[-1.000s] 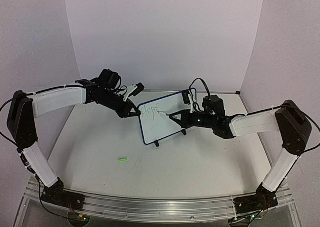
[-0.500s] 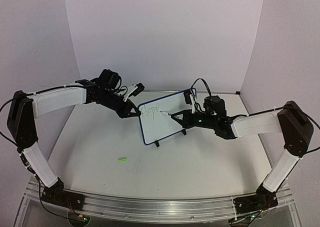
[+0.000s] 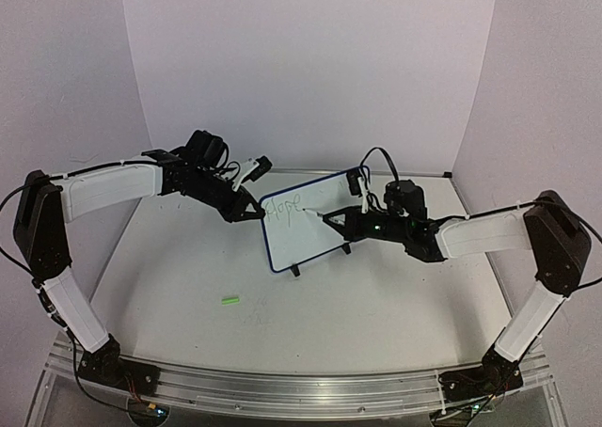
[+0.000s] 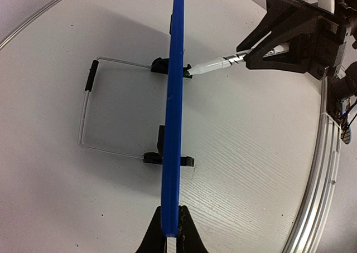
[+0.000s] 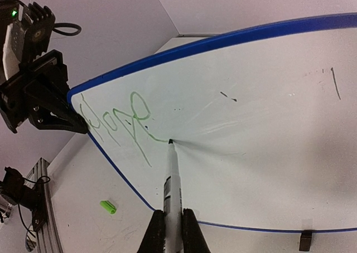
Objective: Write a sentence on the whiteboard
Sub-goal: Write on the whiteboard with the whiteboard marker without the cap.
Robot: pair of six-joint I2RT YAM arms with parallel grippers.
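Note:
The whiteboard (image 3: 306, 225), white with a dark blue rim, stands upright on its wire stand (image 4: 89, 111) at mid table. Green handwriting (image 5: 120, 119) sits at its upper left. My left gripper (image 3: 254, 208) is shut on the board's left edge; in the left wrist view (image 4: 172, 236) the blue rim (image 4: 174, 125) runs edge-on between the fingers. My right gripper (image 3: 334, 220) is shut on a white marker (image 5: 172, 180), seen also in the left wrist view (image 4: 215, 66). The marker tip touches the board face at the end of the green stroke.
A green marker cap (image 3: 229, 300) lies on the table in front of the board, also in the right wrist view (image 5: 108, 207). An aluminium rail (image 3: 282, 385) runs along the near edge. Purple walls close the back and sides.
The right gripper and marker have shifted slightly right along the board, lengthening the green stroke. The left arm and the board have not moved.

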